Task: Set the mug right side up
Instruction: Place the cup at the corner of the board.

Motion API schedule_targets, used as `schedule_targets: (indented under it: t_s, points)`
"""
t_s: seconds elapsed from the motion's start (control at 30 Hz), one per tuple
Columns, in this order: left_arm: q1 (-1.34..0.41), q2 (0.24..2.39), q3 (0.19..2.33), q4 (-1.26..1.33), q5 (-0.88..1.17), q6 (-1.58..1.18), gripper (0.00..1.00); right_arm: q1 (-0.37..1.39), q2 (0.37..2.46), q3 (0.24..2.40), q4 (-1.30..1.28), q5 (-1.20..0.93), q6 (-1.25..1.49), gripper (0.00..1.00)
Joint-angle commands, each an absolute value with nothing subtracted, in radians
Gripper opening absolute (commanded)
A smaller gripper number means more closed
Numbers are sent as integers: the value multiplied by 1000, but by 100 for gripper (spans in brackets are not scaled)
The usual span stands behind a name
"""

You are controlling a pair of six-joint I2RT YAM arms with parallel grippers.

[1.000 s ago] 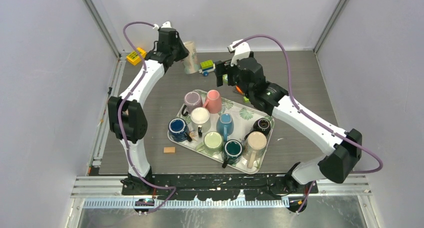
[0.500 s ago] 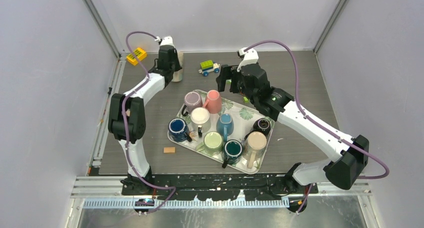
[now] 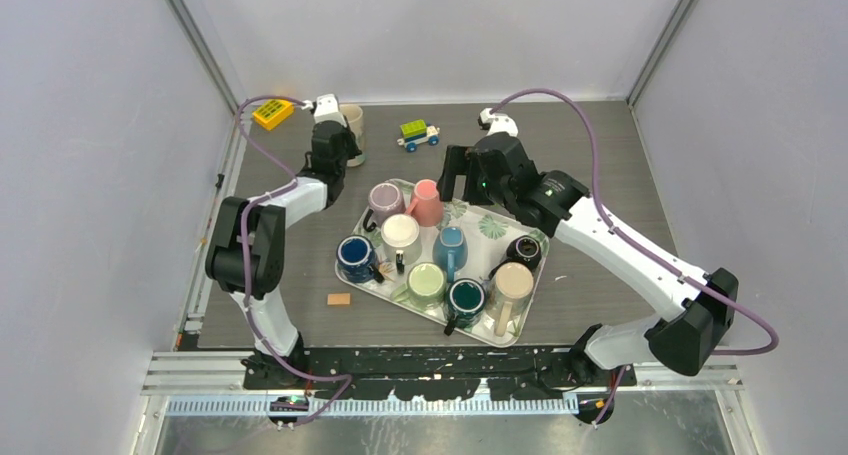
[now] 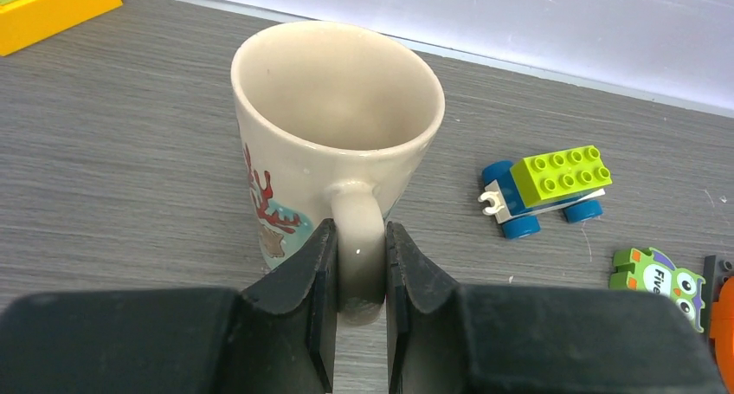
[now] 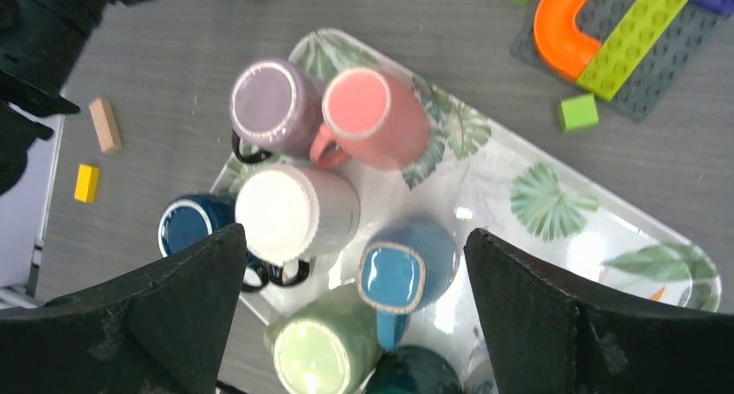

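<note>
Lowered since a moment ago, the mug [image 4: 333,143] is standing upright on the table [image 3: 600,145] at its far left, the left hand [image 4: 359,264] is pinching its handle [image 4: 358,229], and the right hand [image 5: 353,238] is hovering spread above the tray [image 5: 554,203].

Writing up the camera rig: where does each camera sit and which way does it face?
Top external: fixed above and behind the bases, looking down on the table; left arm and right arm show.
Left wrist: low over the table, facing the back wall; cream mug ahead, left gripper shut on its handle.
Right wrist: high, looking straight down on the tray of mugs; right gripper open.
Shared: top and left wrist both show the cream mug and toy car.
</note>
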State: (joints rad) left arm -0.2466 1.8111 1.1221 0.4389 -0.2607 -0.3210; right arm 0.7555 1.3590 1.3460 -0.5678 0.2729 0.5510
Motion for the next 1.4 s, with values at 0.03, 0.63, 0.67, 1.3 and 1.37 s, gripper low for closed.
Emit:
schedule_targets:
  t_s: [0.03,0.63,0.67,1.3,1.37]
  points:
    - [-241,1719,1096,607,-308,-335,8,762,1281,1288,-696,220,649,100]
    - [-241,1671,953,611,-285,-394,34,761,1058,1122,-749,258,741,100]
    - [-242,1670,950,607,-288,-397,37,762,1055,1114,-740,260,741,100]
    - [-258,1491,972,237,-327,-475,72,760,1036,1097,-719,379,702,100]
    - [-258,1444,988,126,-324,-495,74,760,1033,1095,-735,431,719,100]
